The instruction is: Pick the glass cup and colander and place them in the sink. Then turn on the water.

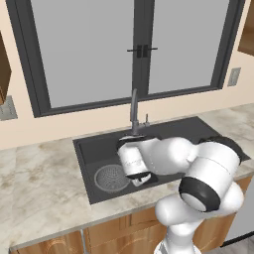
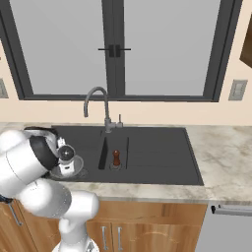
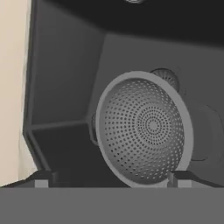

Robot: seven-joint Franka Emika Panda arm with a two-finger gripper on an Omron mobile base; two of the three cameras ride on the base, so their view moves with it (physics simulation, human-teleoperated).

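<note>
Colander (image 3: 144, 127) sits in the left basin of the sink (image 1: 89, 149), by the drain. Gripper (image 3: 111, 177) spread wide right over it, holding nothing. Risks: a finger snags the rim on retreat and tips it; the arm clips the faucet (image 1: 134, 106) swinging toward it. Cup already in, right of the colander.
</note>
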